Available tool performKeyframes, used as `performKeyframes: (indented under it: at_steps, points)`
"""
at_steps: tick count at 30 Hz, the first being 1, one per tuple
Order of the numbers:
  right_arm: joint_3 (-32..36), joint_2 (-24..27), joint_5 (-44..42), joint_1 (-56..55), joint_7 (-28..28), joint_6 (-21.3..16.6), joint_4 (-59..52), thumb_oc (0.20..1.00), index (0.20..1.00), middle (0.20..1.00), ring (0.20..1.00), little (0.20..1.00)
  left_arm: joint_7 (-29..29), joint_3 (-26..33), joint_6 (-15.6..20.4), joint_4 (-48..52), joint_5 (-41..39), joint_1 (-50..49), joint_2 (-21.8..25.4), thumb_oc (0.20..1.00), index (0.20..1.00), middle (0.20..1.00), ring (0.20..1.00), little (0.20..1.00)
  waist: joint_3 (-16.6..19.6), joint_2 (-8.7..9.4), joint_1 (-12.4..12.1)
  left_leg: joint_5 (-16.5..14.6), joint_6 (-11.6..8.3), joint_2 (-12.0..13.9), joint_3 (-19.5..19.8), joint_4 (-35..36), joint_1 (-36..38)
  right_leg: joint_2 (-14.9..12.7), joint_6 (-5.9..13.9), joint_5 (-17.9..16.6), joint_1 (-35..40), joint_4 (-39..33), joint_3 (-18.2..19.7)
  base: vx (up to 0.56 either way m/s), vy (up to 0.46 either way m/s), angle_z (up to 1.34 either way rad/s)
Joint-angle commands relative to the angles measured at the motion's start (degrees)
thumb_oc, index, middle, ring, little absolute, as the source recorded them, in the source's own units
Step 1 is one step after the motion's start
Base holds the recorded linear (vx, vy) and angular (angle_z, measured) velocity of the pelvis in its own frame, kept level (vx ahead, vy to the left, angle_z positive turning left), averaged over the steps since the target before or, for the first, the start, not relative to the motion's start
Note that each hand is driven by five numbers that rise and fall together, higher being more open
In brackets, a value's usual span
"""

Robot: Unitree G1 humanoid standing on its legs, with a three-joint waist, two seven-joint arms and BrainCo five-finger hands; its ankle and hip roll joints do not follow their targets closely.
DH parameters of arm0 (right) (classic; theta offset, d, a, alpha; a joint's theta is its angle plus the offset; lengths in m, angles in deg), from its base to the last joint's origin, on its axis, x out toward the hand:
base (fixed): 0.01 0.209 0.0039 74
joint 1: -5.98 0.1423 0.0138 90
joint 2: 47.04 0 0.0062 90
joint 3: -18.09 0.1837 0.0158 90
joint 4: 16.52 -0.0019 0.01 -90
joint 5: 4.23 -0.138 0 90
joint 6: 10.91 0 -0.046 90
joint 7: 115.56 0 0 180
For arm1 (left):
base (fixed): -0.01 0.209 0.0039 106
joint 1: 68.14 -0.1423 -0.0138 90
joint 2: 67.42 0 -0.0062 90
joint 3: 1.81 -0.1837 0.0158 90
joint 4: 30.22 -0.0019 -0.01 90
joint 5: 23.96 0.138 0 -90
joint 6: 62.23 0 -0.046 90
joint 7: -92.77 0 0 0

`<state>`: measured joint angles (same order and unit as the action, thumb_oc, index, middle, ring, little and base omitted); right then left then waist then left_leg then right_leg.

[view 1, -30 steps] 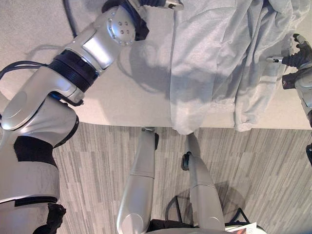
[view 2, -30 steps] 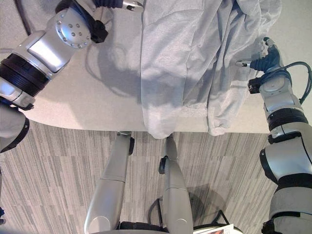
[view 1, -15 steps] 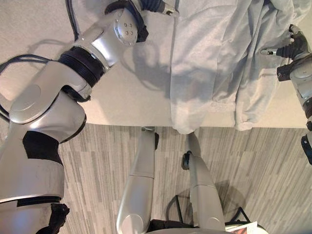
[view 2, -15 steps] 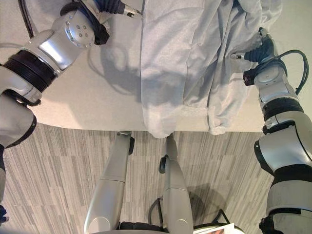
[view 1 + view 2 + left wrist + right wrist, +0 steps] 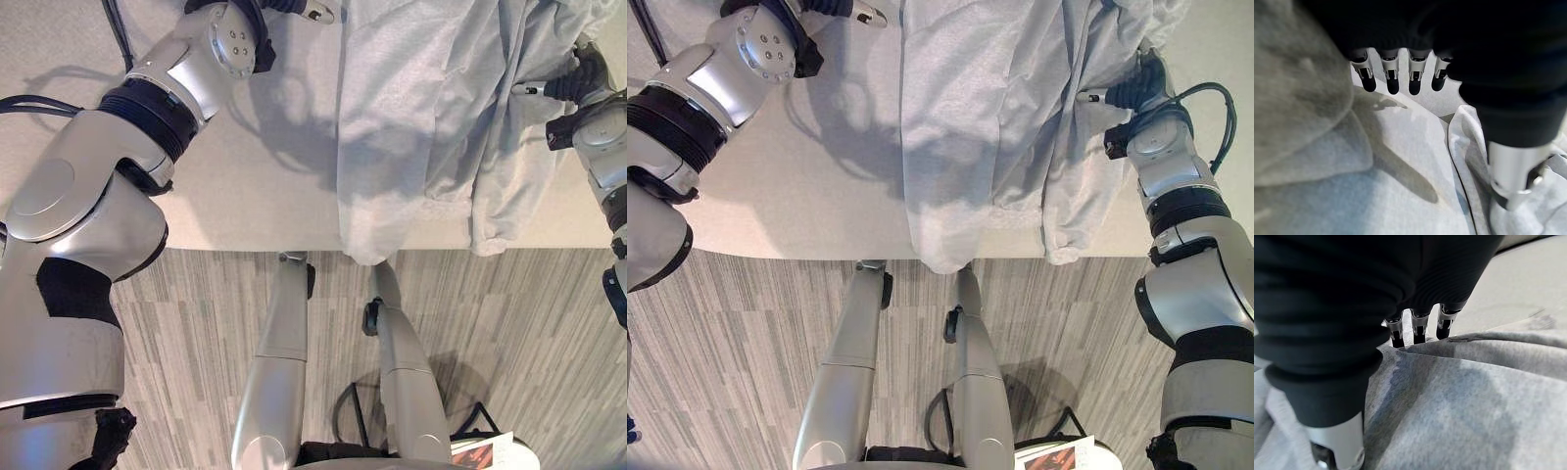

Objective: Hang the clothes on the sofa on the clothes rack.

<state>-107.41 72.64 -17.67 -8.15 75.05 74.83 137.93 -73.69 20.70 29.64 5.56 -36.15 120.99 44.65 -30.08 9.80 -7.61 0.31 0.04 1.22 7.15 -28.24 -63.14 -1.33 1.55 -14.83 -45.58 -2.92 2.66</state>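
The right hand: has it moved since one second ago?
Yes. The right hand has moved up the view and inward onto the grey garment, measured against the sofa's front edge.

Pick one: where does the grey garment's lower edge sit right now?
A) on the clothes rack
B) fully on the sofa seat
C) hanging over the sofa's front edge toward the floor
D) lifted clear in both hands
C: the grey garment lies spread on the sofa, and its hem and a sleeve end drop past the seat's front edge, over the floor.
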Motion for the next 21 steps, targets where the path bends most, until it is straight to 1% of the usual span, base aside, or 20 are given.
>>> performKeyframes:
  at_steps: [1, 2, 3, 4, 5, 6, 7, 9, 11, 16, 19, 20, 21]
  points:
    - [0.1, 3.9, 0.6, -0.8, 1.4, -1.1, 0.1, 1.0, 1.0, 1.0, 1.0, 1.0, 1.3, -0.3, 1.2, -1.9, 1.9, 3.6, -1.2, 1.0, 1.0, 1.0, 1.0, 1.0, 0.3, -2.97, -1.3, 6.2, -8.93, 7.4, 9.8, 33.1, 23.0, -5.2, -0.27, 6.3, 9.3, -2.1, 0.4, 0.0, 0.0, 0.0]
    - [0.2, 4.0, 0.6, -0.4, 1.4, -1.1, 0.1, 1.0, 1.0, 1.0, 1.0, 1.0, 1.3, -0.4, 1.2, -1.9, 1.9, 4.1, -1.1, 1.0, 1.0, 1.0, 1.0, 1.0, 0.3, -2.86, -1.1, 6.6, -8.92, 7.1, 9.9, 33.0, 22.2, -5.4, -0.17, 6.0, 8.6, -2.1, 0.3, 0.0, 0.0, 0.0]
    - [-0.7, 3.4, 0.7, 0.3, 1.5, -1.1, 1.4, 1.0, 1.0, 1.0, 1.0, 1.0, 1.5, 0.6, 1.4, -2.0, 0.9, 3.6, -3.4, 1.0, 1.0, 1.0, 1.0, 1.0, 0.3, -3.2, -1.4, 6.0, -8.77, 7.5, 9.8, 33.2, 23.3, -5.0, -0.28, 6.3, 9.4, -2.1, 0.4, 0.0, 0.0, 0.0]
    - [-1.2, 3.1, 0.7, 0.9, 1.4, -1.1, 2.0, 1.0, 1.0, 1.0, 1.0, 1.0, 1.6, 0.7, 1.5, -2.2, 0.7, 3.8, -4.0, 1.0, 1.0, 1.0, 1.0, 1.0, 0.3, -3.29, -1.4, 6.0, -8.78, 7.5, 9.8, 33.2, 23.2, -5.0, -0.28, 6.2, 9.3, -2.1, 0.4, 0.0, 0.0, 0.0]
    - [-1.4, 3.0, 0.8, 2.2, 1.3, -1.0, 2.3, 1.0, 1.0, 1.0, 1.0, 1.0, 1.6, 0.7, 1.4, -2.3, 0.6, 5.0, -4.3, 1.0, 1.0, 1.0, 1.0, 1.0, 0.3, -3.09, -1.0, 6.9, -8.75, 6.9, 10.1, 33.1, 21.5, -5.5, -0.09, 5.7, 7.8, -2.1, 0.3, 0.0, 0.0, 0.0]
    - [-2.0, 2.2, 0.8, 1.7, 1.1, -0.9, 2.9, 1.0, 1.0, 1.0, 1.0, 1.0, 1.4, 0.8, 1.4, -2.5, 0.4, 4.0, -5.0, 1.0, 1.0, 1.0, 1.0, 1.0, 0.3, -3.47, -1.3, 5.5, -8.61, 7.5, 9.8, 33.2, 23.6, -5.0, -0.2, 6.6, 9.7, -2.1, 0.4, 0.0, 0.0, 0.0]
    - [-2.1, 2.3, 0.8, 3.0, 1.1, -0.9, 3.1, 1.0, 1.0, 1.0, 1.0, 1.0, 1.4, 0.6, 1.4, -2.6, 0.3, 5.2, -5.5, 1.0, 1.0, 1.0, 1.0, 1.0, 0.3, -3.19, -1.0, 6.8, -8.68, 6.9, 10.0, 33.0, 21.4, -5.5, -0.07, 5.7, 7.6, -2.1, 0.2, 0.0, 0.0, 0.0]
    - [-2.9, 0.8, 1.1, 2.5, 0.9, -0.8, 3.8, 1.0, 1.0, 1.0, 1.0, 1.0, 1.4, 0.9, 1.4, -3.2, -0.1, 4.0, -7.0, 1.0, 1.0, 1.0, 1.0, 1.0, 0.3, -3.56, -1.6, 6.0, -8.62, 7.4, 9.6, 33.1, 22.8, -5.0, -0.27, 6.3, 8.7, -2.1, 0.3, 0.0, 0.0, 0.0]
    - [-3.3, 0.2, 1.3, 2.8, 0.6, -0.6, 4.2, 1.0, 1.0, 1.0, 1.0, 1.0, 1.2, 0.8, 1.3, -3.5, -0.2, 3.9, -7.2, 1.0, 1.0, 1.0, 1.0, 1.0, 0.3, -3.64, -1.3, 5.5, -8.57, 7.4, 9.8, 32.9, 23.1, -5.0, -0.2, 6.7, 9.2, -2.1, 0.2, 0.04, -0.004, -0.01]
    - [-4.6, -1.6, 1.6, 3.6, 0.3, -0.6, 5.9, 1.0, 1.0, 1.0, 1.0, 1.0, 0.9, 0.5, 1.3, -5.3, -0.4, 3.7, -8.1, 1.0, 1.0, 1.0, 1.0, 1.0, 0.3, -3.79, -1.3, 5.6, -8.56, 7.3, 10.0, 32.8, 22.3, -5.1, -0.15, 6.8, 8.6, -2.1, 0.1, 0.01, -0.001, 0.0]
    - [-4.6, -1.6, 1.6, 3.6, 0.3, -0.6, 5.9, 1.0, 1.0, 1.0, 1.0, 1.0, 0.9, 0.5, 1.3, -5.3, -0.4, 3.7, -8.1, 1.0, 1.0, 1.0, 1.0, 1.0, 0.3, -3.79, -1.3, 5.6, -8.56, 7.3, 10.0, 32.8, 22.3, -5.1, -0.15, 6.8, 8.6, -2.1, 0.1, 0.0, 0.0, 0.0]
    - [-5.1, -2.9, 1.9, 3.3, -0.1, -0.3, 7.0, 1.0, 1.0, 1.0, 1.0, 1.0, 0.5, -0.5, 1.1, -6.7, 0.2, 3.5, -8.6, 1.0, 1.0, 1.0, 1.0, 1.0, 0.3, -3.98, -1.5, 5.7, -8.48, 7.3, 10.1, 33.0, 21.8, -5.1, -0.1, 6.7, 8.1, -2.1, 0.1, 0.0, 0.0, 0.0]
    - [-5.4, -3.7, 2.5, 2.9, -0.2, -0.1, 7.3, 1.0, 1.0, 1.0, 1.0, 1.0, 0.2, -1.1, 0.9, -7.8, 0.7, 3.3, -8.7, 1.0, 1.0, 1.0, 1.0, 1.0, 0.3, -3.8, -1.4, 5.7, -8.52, 7.3, 10.1, 32.8, 21.3, -5.1, -0.09, 6.6, 7.6, -2.1, 0.1, 0.0, 0.0, 0.0]
